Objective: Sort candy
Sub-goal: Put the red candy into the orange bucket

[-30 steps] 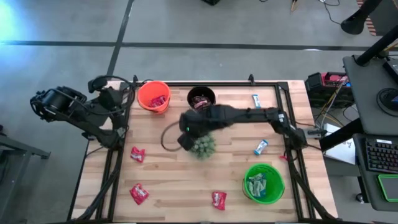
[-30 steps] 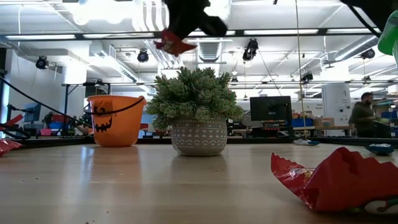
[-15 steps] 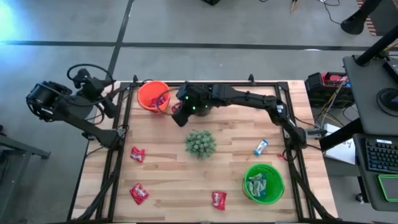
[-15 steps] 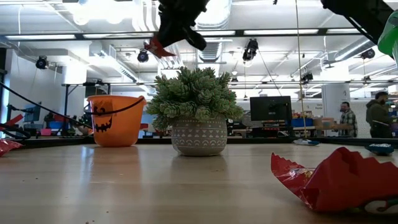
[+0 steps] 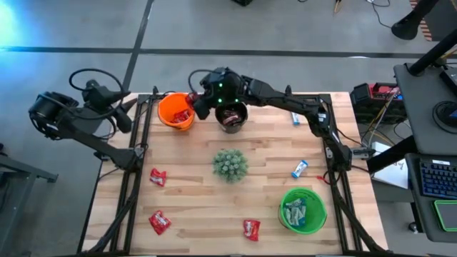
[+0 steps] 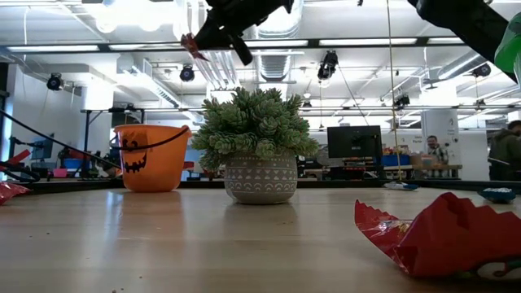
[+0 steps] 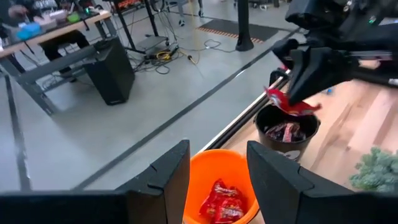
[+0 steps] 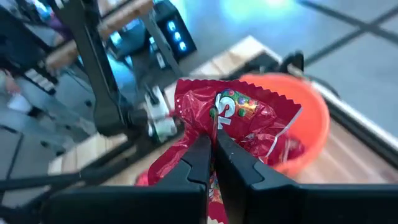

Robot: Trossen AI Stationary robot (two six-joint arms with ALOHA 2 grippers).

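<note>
Red wrapped candy (image 8: 227, 127) sits pinched in the right end effector (image 5: 194, 106), clamped shut on it in the air between the orange bucket (image 5: 166, 111) and the dark bucket (image 5: 231, 116). Beyond the bench's (image 5: 193, 189) far-left corner, the left end effector (image 7: 214, 180) hangs spread apart, holding nothing.

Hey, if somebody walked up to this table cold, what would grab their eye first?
Probably the right gripper, raised near the orange bucket and the dark bucket at the table's far edge, pinching a red candy wrapper. Next, the spiky green plant in its patterned pot mid-table, and the green bucket with light blue candies near the front right. The left gripper waits off the table's left corner.
</note>
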